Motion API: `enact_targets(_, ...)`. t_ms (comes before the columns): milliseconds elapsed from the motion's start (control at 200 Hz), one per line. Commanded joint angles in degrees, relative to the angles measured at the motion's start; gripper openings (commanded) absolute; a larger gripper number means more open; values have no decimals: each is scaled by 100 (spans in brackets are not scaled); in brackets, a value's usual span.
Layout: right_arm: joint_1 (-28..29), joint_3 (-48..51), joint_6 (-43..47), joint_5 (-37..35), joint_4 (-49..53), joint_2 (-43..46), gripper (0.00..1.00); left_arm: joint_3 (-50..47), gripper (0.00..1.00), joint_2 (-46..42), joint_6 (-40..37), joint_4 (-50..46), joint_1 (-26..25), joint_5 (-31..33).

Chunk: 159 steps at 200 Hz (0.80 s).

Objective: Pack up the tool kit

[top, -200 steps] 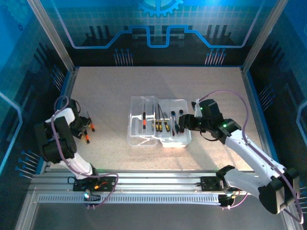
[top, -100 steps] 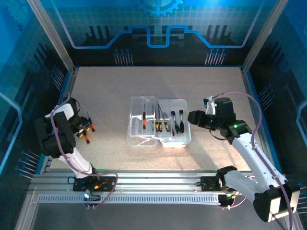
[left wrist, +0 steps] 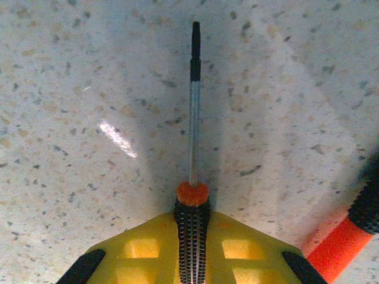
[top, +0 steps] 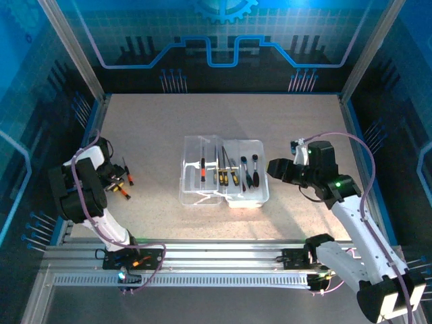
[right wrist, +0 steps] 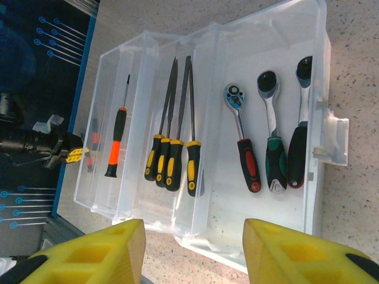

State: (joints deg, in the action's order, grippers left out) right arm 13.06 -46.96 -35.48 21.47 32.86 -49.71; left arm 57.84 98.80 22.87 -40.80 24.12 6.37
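Left gripper (left wrist: 191, 231) noted clamped on ribbed black handle of screwdriver (left wrist: 193, 118) at table (top: 202, 111) far left (handle grip prob. leaves shaft free for slotting), right gripper (right wrist: 190, 236) held agape & empty beside open clear case (right wrist: 314, 35) mid-table.

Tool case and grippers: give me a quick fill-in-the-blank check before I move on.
The left gripper is shut on a screwdriver with an ___ collar.
The right gripper is ___ and holds nothing.
The ratchets in the case number ___.
The yellow-and-black handled tools in the next compartment number ___.
Missing words: orange; open; three; four.
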Motion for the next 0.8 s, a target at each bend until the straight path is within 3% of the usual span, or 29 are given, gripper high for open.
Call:
enact_targets(0, -74, -216, 98, -47, 329, 159, 48, 185, 9, -376, -142, 107, -73, -152)
enact_targets(225, -84, -270, 138, -65, 388, 123, 48, 201, 5, -1721, 14, -292, -117, -513)
enact_targets(410, -95, -291, 147, -25, 373, -9, 48, 308, 6, -2781, 304, -589, -659, -774)
enact_targets(565, -98, -167, 93, -28, 225, -179, 47, 599, 7, -3045, 768, -614, -2128, -740)
enact_targets(790, -94, -46, -29, 95, 87, -468, 46, 1689, 6, -2219, 1015, -492, -4588, -108)
